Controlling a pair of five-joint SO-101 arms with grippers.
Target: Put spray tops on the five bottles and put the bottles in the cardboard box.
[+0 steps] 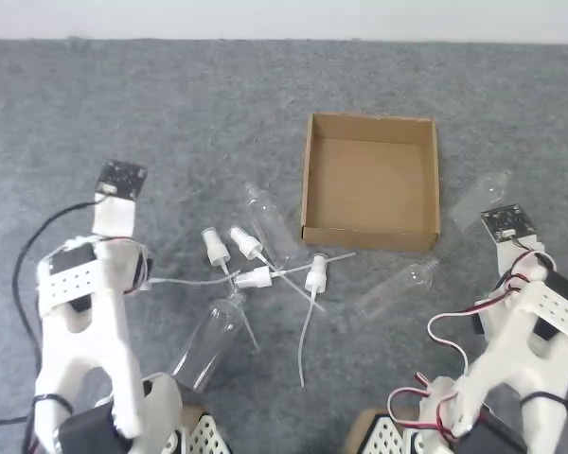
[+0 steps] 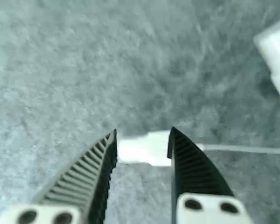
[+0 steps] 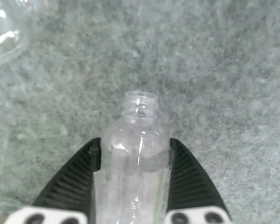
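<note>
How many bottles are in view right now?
5. Bottle in the right gripper; bottle right of the cardboard box; bottle left of the box; bottle off its near right corner; bottle by the left arm.

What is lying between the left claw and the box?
In the high view, four loose spray tops and a clear bottle lie between the box and the left claw, which is over a fifth top.
</note>
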